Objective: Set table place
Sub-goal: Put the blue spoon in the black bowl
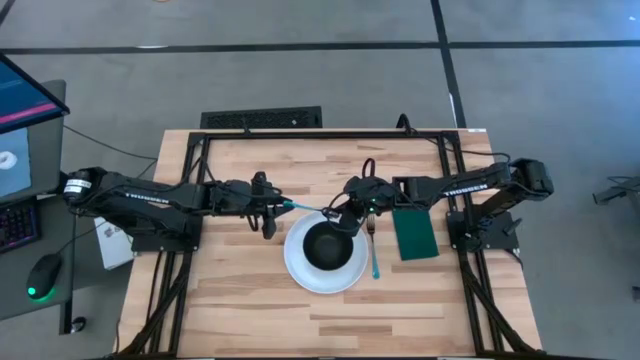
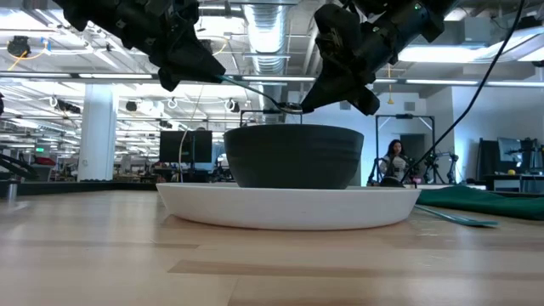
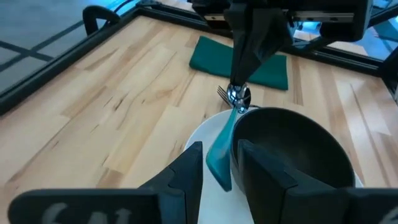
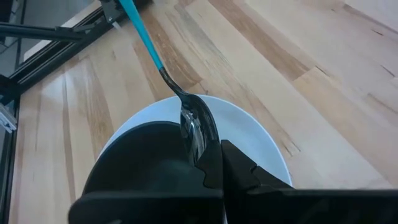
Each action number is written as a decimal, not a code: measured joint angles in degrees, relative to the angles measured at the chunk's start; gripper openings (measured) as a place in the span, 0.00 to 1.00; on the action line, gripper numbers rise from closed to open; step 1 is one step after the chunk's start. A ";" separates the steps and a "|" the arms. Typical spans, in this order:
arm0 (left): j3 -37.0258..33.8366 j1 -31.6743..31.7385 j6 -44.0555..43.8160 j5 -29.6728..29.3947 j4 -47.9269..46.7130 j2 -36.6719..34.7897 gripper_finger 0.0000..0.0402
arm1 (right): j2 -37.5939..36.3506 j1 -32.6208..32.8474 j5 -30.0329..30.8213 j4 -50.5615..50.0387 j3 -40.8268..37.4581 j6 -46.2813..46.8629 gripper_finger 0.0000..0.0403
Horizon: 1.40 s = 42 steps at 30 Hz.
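I'm mid-handover over the far-left rim of the plate (image 1: 300, 272): my left gripper (image 1: 270, 207) is closing on the blue handle of the spoon (image 4: 163, 67) while my right gripper (image 1: 345, 214) has its fingers pressed together on the spoon's metal bowl, the utensil hanging in the air between them above the black bowl (image 1: 327, 246). The bowl sits on the plate at mid-table (image 1: 240, 310), with the fork (image 1: 373, 250) just right of the plate and the green napkin (image 1: 413, 233) farther right. Next, I judge, one gripper must let go so the other can carry the spoon down beside the plate without clipping the bowl.
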 joint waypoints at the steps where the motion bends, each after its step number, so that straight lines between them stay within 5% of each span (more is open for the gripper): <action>1: 0.00 0.00 0.28 0.00 0.06 0.00 0.22 | 0.01 0.00 0.00 0.01 0.00 0.00 0.03; 10: 0.00 0.01 4.80 -0.02 0.63 0.00 0.02 | 0.01 0.00 0.00 -0.05 0.00 -0.86 0.03; 24: 0.00 0.11 5.86 2.40 0.59 0.00 0.00 | 0.01 0.48 -2.46 -0.53 0.00 -0.92 0.03; 36: 3.97 0.24 0.01 9.84 -5.06 0.07 0.00 | 0.01 -2.04 -6.04 -2.15 0.07 -1.93 0.34; 42: 11.48 0.24 -1.69 10.72 -16.38 0.53 0.00 | 0.01 -5.50 -14.90 -2.54 0.11 -5.03 0.52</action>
